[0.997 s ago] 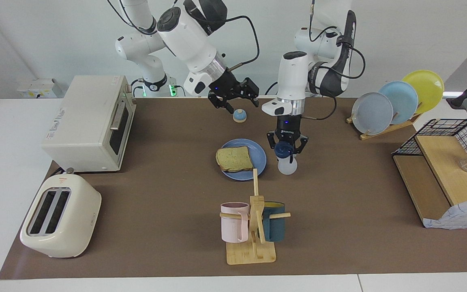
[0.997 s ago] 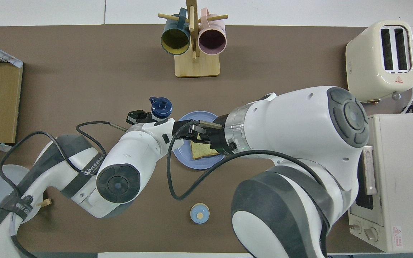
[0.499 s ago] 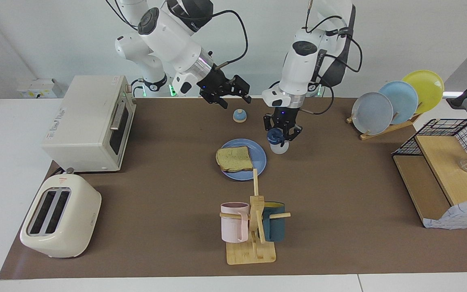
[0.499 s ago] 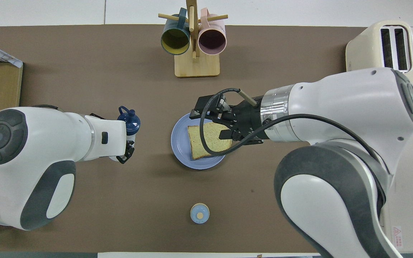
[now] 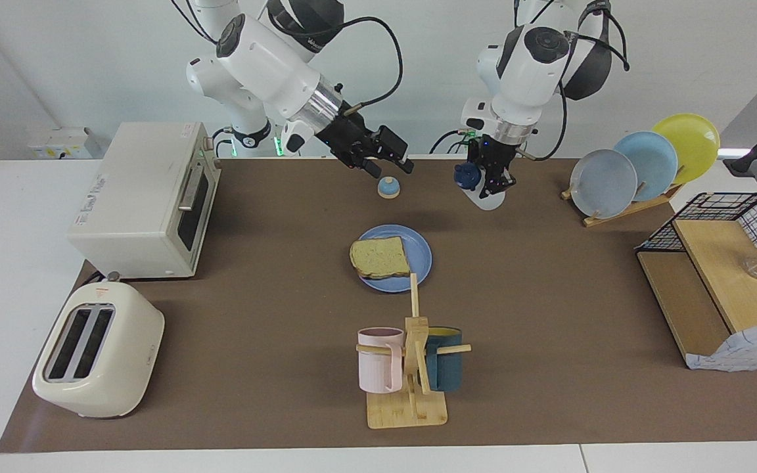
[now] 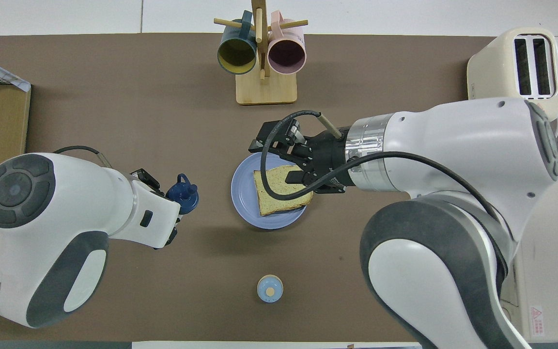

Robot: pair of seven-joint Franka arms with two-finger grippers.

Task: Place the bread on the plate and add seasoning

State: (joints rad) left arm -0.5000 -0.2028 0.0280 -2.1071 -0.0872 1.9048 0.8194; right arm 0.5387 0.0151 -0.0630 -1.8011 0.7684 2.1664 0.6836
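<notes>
Facing view: the left gripper (image 5: pixel 491 179) has lifted the seasoning (image 5: pixel 481 188) higher since a second ago; its fingers are clamped on the bottle, now tilted, at two o'clock from the plate (image 5: pixel 422 253). The bread (image 5: pixel 380 257) already lies on the plate.

Overhead view: the right gripper (image 6: pixel 271 150), fingers spread and empty, has backed off toward the plate's one o'clock rim. Judged so, seasoning remains.
</notes>
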